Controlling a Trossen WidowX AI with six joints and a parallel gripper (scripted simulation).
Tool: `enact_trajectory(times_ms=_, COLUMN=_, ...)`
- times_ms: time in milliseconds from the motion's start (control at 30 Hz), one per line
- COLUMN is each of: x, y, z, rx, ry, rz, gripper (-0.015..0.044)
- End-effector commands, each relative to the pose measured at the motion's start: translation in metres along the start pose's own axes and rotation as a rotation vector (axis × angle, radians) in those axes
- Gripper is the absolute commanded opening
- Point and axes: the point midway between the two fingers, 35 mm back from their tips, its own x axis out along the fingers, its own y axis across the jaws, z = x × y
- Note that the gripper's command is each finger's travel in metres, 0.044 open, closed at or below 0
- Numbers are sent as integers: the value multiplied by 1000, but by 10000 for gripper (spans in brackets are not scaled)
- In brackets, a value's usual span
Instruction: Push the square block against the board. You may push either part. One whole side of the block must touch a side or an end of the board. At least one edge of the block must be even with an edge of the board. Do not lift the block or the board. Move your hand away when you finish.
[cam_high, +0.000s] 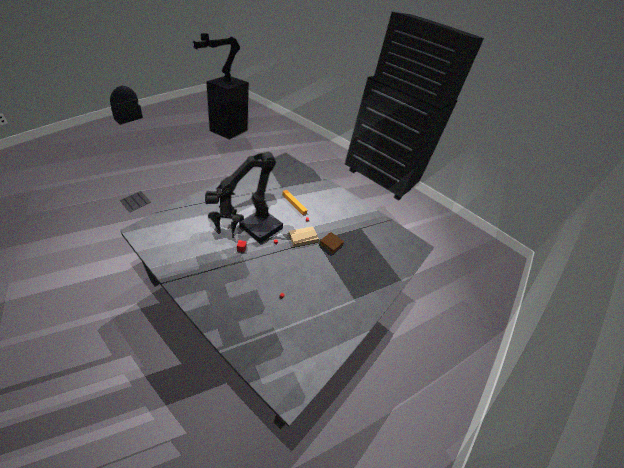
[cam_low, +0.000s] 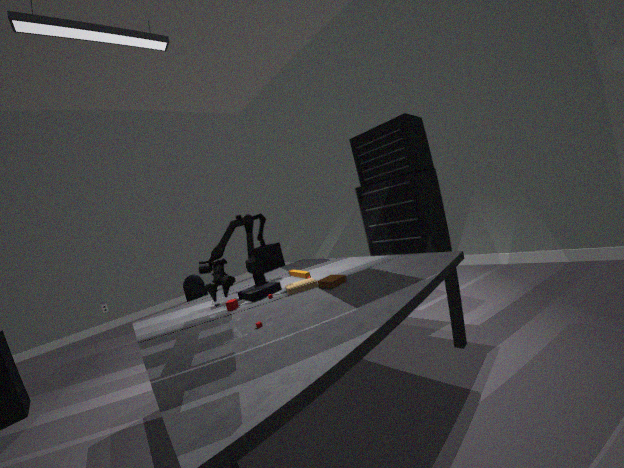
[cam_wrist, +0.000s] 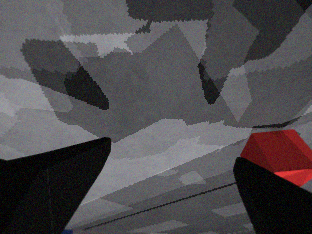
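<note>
The gripper (cam_high: 226, 233) (cam_low: 220, 298) (cam_wrist: 171, 153) stands wide and holds nothing, toward the worktop's (cam_high: 302, 282) (cam_low: 282, 342) (cam_wrist: 165, 135) left corner in the top view, well apart from the block (cam_high: 331, 242) (cam_low: 332, 282), which lies beside the board (cam_high: 303, 235) (cam_low: 301, 287) toward the right corner. Squaring them up probably remains, though full side contact and an even edge are too small to confirm, and the wrist view shows neither part.

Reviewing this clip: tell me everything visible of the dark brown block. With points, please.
The dark brown square block (cam_high: 331, 242) (cam_low: 332, 281) is low and flat-topped, plain, wood-like in colour. It lies flat on the grey table (cam_high: 312, 322) (cam_low: 282, 362), its near corner toward the table's middle. Beside it is the pale tan ridged board (cam_high: 303, 236) (cam_low: 301, 286); whether they touch is unclear. The gripper's fingers are away from it.
</note>
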Motion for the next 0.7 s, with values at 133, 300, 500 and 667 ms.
enact_trajectory(times_ms=133, x=2, y=-3, z=-1, rx=-34, ry=-14, rz=-3, gripper=269)
enact_trajectory(times_ms=300, x=7, y=-13, z=-7, rx=-154, ry=-52, rz=-18, gripper=137)
enact_trajectory(times_ms=500, x=14, y=-26, z=-17, rx=-332, ry=-76, rz=-57, gripper=0)
enact_trajectory(times_ms=667, x=19, y=-38, z=-26, rx=-493, ry=-94, rz=-94, gripper=0)
